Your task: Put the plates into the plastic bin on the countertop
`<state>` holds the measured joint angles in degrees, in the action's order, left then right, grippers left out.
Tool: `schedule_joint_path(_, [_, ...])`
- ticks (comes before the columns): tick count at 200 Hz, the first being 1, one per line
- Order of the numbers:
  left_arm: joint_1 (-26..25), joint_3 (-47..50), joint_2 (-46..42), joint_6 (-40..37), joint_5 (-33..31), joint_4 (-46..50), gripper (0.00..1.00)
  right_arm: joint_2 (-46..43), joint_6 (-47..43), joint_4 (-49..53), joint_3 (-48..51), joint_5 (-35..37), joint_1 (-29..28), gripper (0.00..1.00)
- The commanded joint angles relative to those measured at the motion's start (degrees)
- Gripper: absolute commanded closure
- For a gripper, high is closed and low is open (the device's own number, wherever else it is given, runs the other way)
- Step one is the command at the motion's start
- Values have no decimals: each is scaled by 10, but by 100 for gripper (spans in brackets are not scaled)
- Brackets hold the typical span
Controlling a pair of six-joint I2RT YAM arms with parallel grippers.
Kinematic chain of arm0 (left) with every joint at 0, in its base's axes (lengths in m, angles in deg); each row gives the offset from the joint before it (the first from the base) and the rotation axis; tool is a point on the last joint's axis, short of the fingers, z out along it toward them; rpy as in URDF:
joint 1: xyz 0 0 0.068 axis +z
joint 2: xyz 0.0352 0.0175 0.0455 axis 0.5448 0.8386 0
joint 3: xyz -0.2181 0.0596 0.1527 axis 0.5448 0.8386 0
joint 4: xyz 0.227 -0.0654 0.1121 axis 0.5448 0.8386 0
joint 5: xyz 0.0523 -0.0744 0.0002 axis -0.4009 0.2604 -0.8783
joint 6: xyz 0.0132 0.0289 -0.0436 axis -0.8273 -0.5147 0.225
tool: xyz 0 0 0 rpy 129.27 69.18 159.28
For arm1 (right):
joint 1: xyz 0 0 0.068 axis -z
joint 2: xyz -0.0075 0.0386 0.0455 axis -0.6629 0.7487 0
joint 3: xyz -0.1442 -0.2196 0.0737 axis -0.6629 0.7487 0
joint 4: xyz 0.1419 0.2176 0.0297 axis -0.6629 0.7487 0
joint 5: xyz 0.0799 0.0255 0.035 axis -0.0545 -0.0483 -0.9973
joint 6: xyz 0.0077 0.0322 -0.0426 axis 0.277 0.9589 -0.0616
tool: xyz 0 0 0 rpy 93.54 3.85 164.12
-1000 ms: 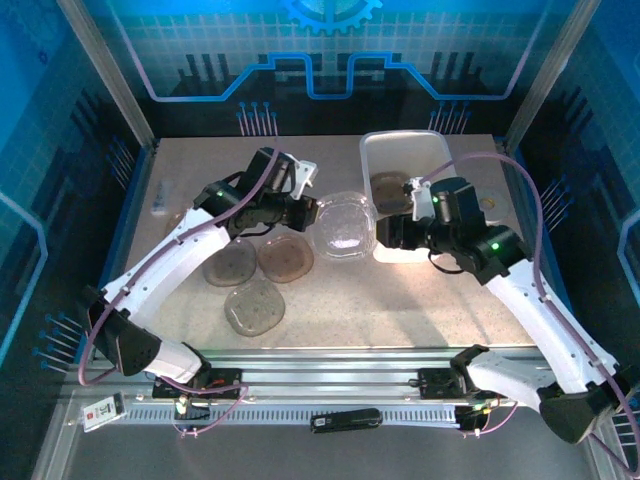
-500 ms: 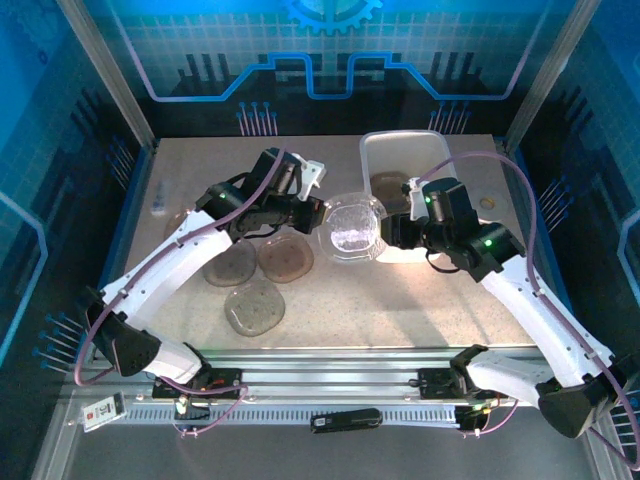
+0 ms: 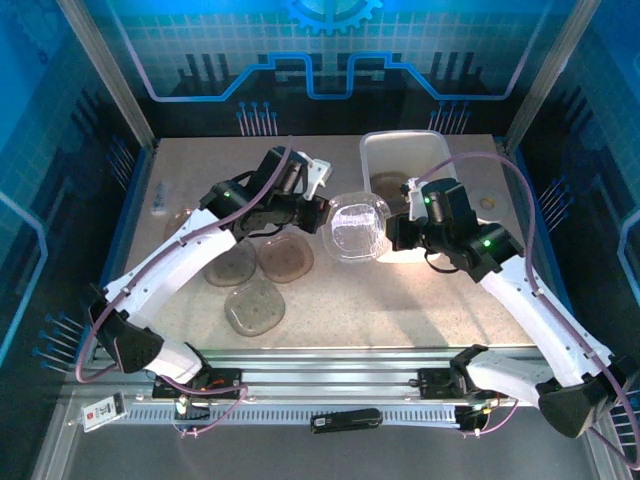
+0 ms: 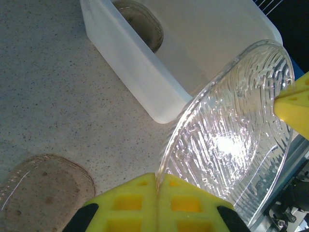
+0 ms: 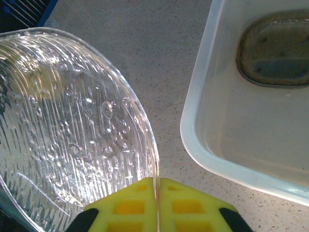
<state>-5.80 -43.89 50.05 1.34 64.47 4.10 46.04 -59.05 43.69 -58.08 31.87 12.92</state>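
A clear ribbed plate (image 3: 356,229) hangs tilted above the countertop (image 3: 400,300), just left of the plastic bin (image 3: 440,150). My left gripper (image 3: 322,207) is shut on its left rim and my right gripper (image 3: 390,232) is shut on its right rim. In the left wrist view the yellow fingers (image 4: 130,203) pinch the plate (image 4: 227,140) edge; in the right wrist view the gripper (image 5: 157,180) clamps the plate (image 5: 72,130) edge beside the bin (image 5: 192,135). One smoky brown plate (image 5: 275,48) lies inside the bin. Three brown plates (image 3: 285,258) lie on the countertop left of centre.
A further brown plate (image 3: 180,220) lies under the left arm near the left edge. A small round tan disc (image 3: 487,203) sits right of the bin. Blue walls and metal rails frame the countertop; the front rail (image 3: 330,385) runs by the arm bases.
My right gripper has shut on the clear plate's right rim. The plate, still held by the left gripper, has shifted slightly right and tilted up more.
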Motion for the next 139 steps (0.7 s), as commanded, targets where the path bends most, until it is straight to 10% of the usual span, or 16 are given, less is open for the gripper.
schedule_joint_path(1, [-7, -27, 5, -3, 5, 11, 99, 1, 4, -15, 11, 0, -4, 95])
schedule_joint_path(58, [-7, -38, 15, -9, 1, 17, 92, -8, 14, -39, 22, -34, 17, 100])
schedule_joint_path(139, [1, -114, 59, -23, -14, 37, 53, 6, 8, -42, 0, -70, 72, 100])
